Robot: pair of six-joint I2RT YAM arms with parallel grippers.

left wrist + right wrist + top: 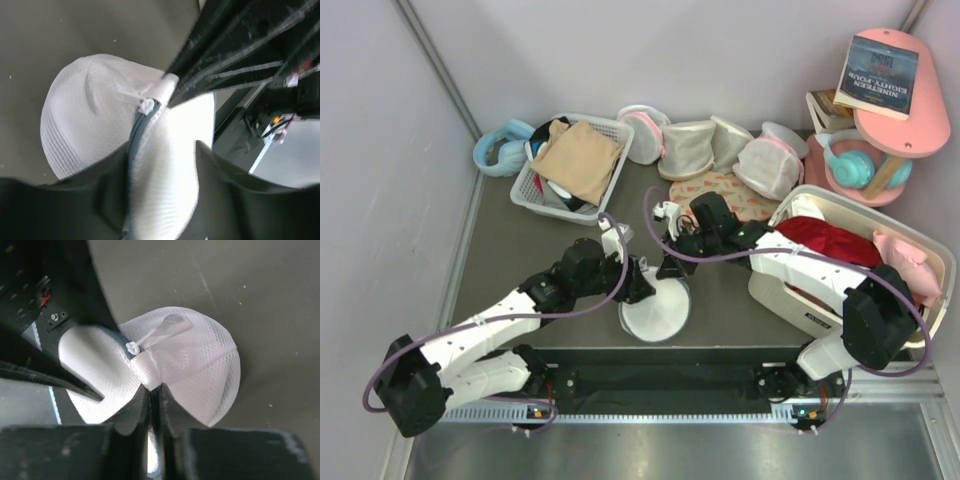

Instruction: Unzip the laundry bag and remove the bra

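Right hand [151, 396] tight on laundry bag [200, 365]

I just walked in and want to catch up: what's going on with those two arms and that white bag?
Both robot arms are working on the round white mesh laundry bag in the middle of the table. The right claw is pinched shut on the bag's rim beside the zip, while the left claw sits open astride the zipped edge. The zip looks closed, and no bra is visible yet.
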